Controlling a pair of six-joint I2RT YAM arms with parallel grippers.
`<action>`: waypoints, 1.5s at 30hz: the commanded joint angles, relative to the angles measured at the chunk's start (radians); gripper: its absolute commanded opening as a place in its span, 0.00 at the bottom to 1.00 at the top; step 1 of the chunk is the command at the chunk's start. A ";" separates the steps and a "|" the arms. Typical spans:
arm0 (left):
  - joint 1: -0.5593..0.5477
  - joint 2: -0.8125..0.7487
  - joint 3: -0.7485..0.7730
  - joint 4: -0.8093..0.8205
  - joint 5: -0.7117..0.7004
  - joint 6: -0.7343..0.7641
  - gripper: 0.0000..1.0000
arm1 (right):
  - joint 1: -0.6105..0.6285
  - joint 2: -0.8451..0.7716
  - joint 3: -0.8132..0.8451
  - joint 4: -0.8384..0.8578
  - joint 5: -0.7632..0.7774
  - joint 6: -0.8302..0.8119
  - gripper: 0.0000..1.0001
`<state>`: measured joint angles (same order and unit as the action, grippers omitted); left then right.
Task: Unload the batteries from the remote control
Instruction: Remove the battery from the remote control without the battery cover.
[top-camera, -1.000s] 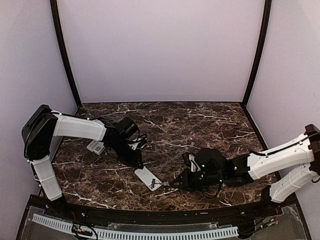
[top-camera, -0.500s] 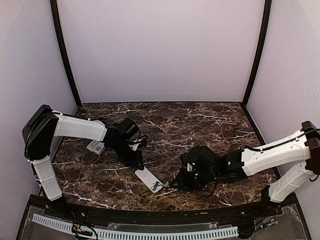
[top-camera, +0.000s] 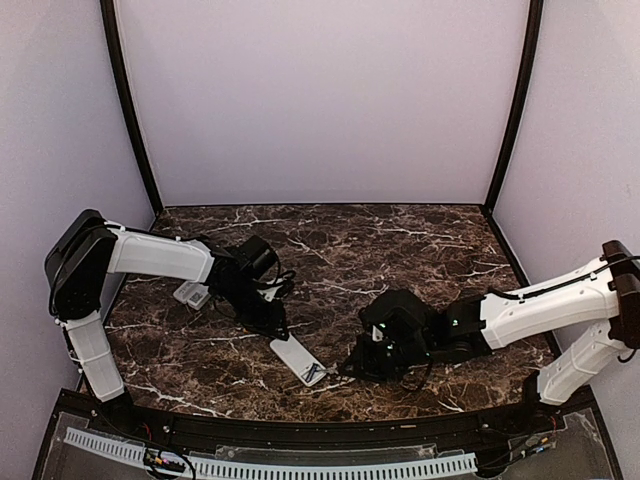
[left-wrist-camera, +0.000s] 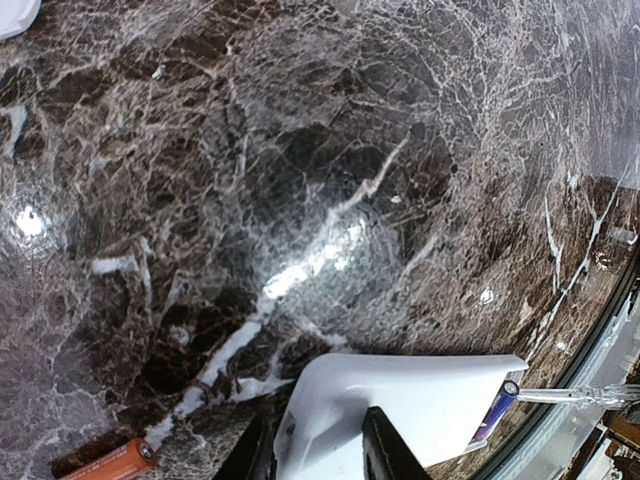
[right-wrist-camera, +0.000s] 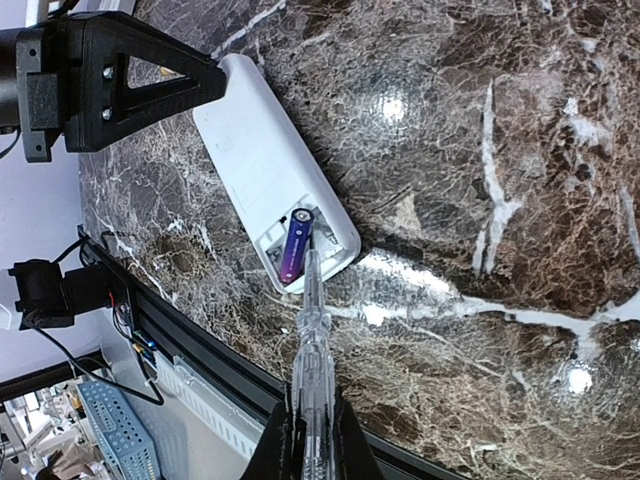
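Pale lilac walls (top-camera: 60, 120) close in the left, back and right sides, with black posts (top-camera: 128, 110) at the back corners. The table (top-camera: 400, 240) is glossy dark brown marble with white veins and bright spots of glare.

Far left, small white pieces (top-camera: 190, 294) lie beside the left arm. An orange battery (left-wrist-camera: 105, 462) lies loose on the table near the left end effector (left-wrist-camera: 317, 428). Its fingers stand a little apart on either side of one end of the white remote (top-camera: 293, 355); I cannot tell whether they press it.

The remote lies flat near the table's front edge. Its compartment is open, with a purple battery (right-wrist-camera: 296, 245) lying askew inside, out of its seat.

To the right, the right end effector (right-wrist-camera: 309, 412) is pressed together, pinching a clear tool (right-wrist-camera: 310, 340). The tool's thin tip reaches into the compartment just beside the purple battery.
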<state>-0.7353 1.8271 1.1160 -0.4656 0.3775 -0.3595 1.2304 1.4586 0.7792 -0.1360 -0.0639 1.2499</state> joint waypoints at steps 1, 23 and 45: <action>-0.006 0.003 -0.008 -0.027 0.003 0.004 0.29 | 0.001 0.013 0.022 0.007 -0.009 -0.039 0.00; -0.006 0.011 -0.008 -0.027 0.001 0.004 0.29 | 0.002 -0.007 -0.013 0.132 -0.066 -0.082 0.00; -0.006 0.011 -0.003 -0.032 0.001 0.005 0.29 | 0.005 0.062 0.069 0.104 -0.124 -0.152 0.00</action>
<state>-0.7376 1.8301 1.1160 -0.4660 0.3782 -0.3595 1.2304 1.5074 0.8192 -0.0315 -0.1776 1.1263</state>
